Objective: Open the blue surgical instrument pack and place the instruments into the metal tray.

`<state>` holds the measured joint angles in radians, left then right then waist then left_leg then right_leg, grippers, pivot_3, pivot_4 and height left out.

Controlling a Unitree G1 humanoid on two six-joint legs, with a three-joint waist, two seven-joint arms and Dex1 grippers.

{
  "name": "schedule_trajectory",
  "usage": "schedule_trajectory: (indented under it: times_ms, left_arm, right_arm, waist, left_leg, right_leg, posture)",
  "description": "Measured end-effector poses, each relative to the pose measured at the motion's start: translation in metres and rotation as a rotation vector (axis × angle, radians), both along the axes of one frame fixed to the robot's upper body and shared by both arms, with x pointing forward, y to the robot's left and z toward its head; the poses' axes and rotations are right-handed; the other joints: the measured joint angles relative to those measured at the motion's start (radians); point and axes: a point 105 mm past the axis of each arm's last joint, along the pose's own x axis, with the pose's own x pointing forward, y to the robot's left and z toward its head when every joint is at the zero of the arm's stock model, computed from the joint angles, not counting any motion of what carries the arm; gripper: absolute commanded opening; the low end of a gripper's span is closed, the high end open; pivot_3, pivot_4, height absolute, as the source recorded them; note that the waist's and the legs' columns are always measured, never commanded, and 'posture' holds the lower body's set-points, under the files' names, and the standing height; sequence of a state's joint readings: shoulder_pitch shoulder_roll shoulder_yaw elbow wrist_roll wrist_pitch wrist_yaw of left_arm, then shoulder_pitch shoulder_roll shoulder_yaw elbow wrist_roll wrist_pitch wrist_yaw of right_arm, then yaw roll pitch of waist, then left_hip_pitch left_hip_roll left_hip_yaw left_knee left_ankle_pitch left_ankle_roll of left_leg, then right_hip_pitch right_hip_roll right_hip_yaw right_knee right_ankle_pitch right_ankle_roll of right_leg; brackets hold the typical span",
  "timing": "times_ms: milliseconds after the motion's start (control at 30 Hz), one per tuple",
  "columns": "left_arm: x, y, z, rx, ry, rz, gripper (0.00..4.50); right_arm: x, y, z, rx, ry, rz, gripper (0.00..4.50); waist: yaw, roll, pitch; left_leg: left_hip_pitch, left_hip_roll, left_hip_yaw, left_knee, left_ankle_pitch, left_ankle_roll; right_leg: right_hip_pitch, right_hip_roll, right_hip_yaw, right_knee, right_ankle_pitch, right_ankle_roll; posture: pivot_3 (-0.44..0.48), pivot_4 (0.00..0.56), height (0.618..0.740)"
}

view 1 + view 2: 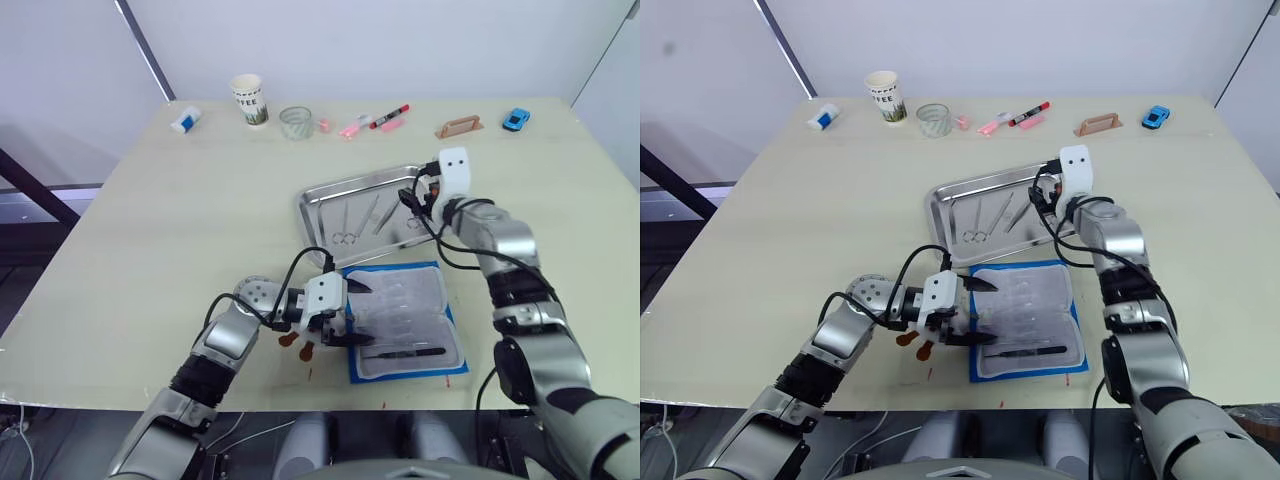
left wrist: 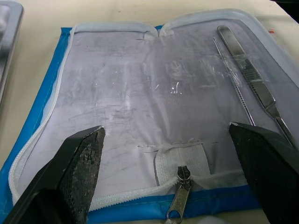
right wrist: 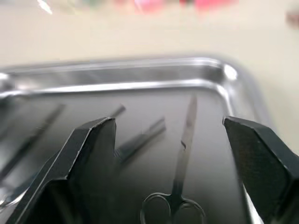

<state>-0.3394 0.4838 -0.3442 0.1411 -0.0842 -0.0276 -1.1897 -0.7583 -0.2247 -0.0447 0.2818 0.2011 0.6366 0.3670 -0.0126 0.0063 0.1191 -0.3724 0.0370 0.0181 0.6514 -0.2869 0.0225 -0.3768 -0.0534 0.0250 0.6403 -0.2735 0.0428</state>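
The blue surgical instrument pack (image 1: 440, 322) lies unzipped and flat near the table's front edge, clear lining up. One slim scalpel handle still lies in it, along its near side, seen closer in the left wrist view. My left gripper (image 1: 357, 313) is open at the pack's left edge, its fingers straddling the zipper pull (image 2: 179, 198). Behind the pack sits the metal tray (image 1: 312, 192) holding instruments: scissors (image 1: 347, 225) and other thin tools (image 1: 380, 213). My right gripper (image 1: 415, 200) hovers open, with nothing in it, over the tray's right end, above scissors (image 3: 180, 154).
Along the far edge stand a paper cup (image 1: 249, 100), a glass (image 1: 296, 122), red and pink markers (image 1: 375, 122), a brown holder (image 1: 460, 127), a blue toy car (image 1: 515, 119) and a white-blue item (image 1: 186, 119). Brownish spots (image 1: 300, 345) mark the table beside my left gripper.
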Motion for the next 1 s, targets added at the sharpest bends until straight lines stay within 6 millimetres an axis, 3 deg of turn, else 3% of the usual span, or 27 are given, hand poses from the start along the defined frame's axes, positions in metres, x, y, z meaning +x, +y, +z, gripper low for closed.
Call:
schedule_trajectory:
  times_ms: [33, 133, 300, 467, 567, 600, 633, 733, 967, 1000]
  left_arm:
    - [0.0, 0.0, 0.0, 0.0, 0.0, 0.001, 4.5]
    - [0.0, 0.0, 0.0, -0.001, -0.001, 0.001, 4.5]
    - [0.001, 0.0, 0.0, 0.0, -0.003, 0.002, 4.5]
    - [0.001, 0.001, 0.001, 0.006, -0.001, -0.007, 4.5]
    - [0.001, 0.002, 0.0, 0.008, 0.002, -0.005, 4.5]
    - [0.001, 0.002, 0.0, 0.008, 0.0, -0.007, 4.5]
    - [0.001, 0.002, 0.0, 0.008, 0.0, -0.008, 4.5]
    - [0.001, 0.002, 0.0, 0.003, -0.009, -0.018, 4.5]
    - [0.002, 0.002, 0.0, -0.003, -0.018, -0.022, 4.5]
    - [0.001, 0.002, 0.0, -0.004, -0.02, -0.023, 4.5]
  right_arm:
    - [-0.004, 0.0, 0.001, 0.011, -0.009, 0.022, 4.15]
    - [-0.044, 0.006, 0.009, 0.124, -0.078, 0.254, 4.15]
    - [-0.09, -0.013, 0.02, 0.077, -0.146, 0.481, 4.15]
    - [-0.143, -0.033, -0.008, -0.089, -0.058, 0.715, 4.15]
    - [-0.163, -0.035, -0.02, -0.167, -0.029, 0.805, 4.15]
    - [-0.171, -0.036, -0.029, -0.219, -0.006, 0.846, 3.77]
    - [-0.172, -0.036, -0.031, -0.225, -0.001, 0.851, 3.59]
    - [-0.183, -0.036, -0.048, -0.3, 0.033, 0.9, 2.48]
    - [-0.186, -0.021, -0.064, -0.363, 0.029, 0.926, 2.48]
    - [-0.187, -0.02, -0.066, -0.369, 0.033, 0.932, 2.19]
  waist:
    - [0.0, 0.0, 0.0]
    - [0.002, 0.0, 0.0]
    - [0.004, -0.003, 0.002]
    - [0.002, -0.004, 0.003]
    - [0.001, -0.006, 0.004]
    - [0.002, -0.007, 0.005]
    - [0.002, -0.007, 0.005]
    - [0.003, -0.008, 0.005]
    - [0.003, -0.007, 0.005]
    - [0.003, -0.008, 0.005]
  left_leg:
    - [0.0, 0.0, 0.0, 0.0, 0.0, 0.0]
    - [-0.001, 0.0, -0.002, 0.0, 0.0, 0.0]
    - [-0.001, 0.0, -0.001, 0.001, 0.0, 0.0]
    - [-0.003, 0.0, -0.002, 0.0, 0.0, 0.0]
    - [-0.003, 0.001, -0.002, 0.0, 0.0, 0.0]
    - [-0.003, 0.001, -0.002, 0.0, 0.0, 0.0]
    - [-0.003, 0.001, -0.002, 0.0, 0.0, 0.0]
    - [-0.003, 0.001, -0.002, 0.0, 0.0, 0.0]
    - [-0.001, 0.001, -0.002, 0.0, 0.0, 0.0]
    - [-0.001, 0.001, -0.002, 0.0, 0.0, 0.0]
  right_leg:
    - [0.0, 0.0, 0.0, 0.0, 0.0, 0.0]
    - [0.0, 0.001, -0.001, 0.0, 0.0, 0.0]
    - [0.0, 0.001, -0.004, -0.002, -0.001, -0.001]
    - [0.0, 0.005, -0.004, -0.004, -0.001, -0.001]
    - [0.0, 0.005, -0.004, -0.004, -0.001, -0.001]
    - [0.0, 0.005, -0.004, -0.004, -0.001, -0.001]
    - [0.0, 0.005, -0.004, -0.004, -0.001, -0.001]
    - [0.0, 0.006, -0.005, -0.004, -0.002, -0.001]
    - [0.0, 0.006, -0.004, -0.004, -0.002, -0.001]
    - [0.0, 0.006, -0.004, -0.004, -0.002, -0.001]
  posture:
    - [0.0, 0.15, 0.74]
    - [0.0, 0.15, 0.74]
    - [0.0, 0.15, 0.74]
    - [0.0, 0.15, 0.74]
    - [0.0, 0.15, 0.74]
    - [0.0, 0.15, 0.74]
    - [0.0, 0.15, 0.74]
    - [0.0, 0.15, 0.74]
    - [0.0, 0.15, 0.74]
    - [0.0, 0.15, 0.74]
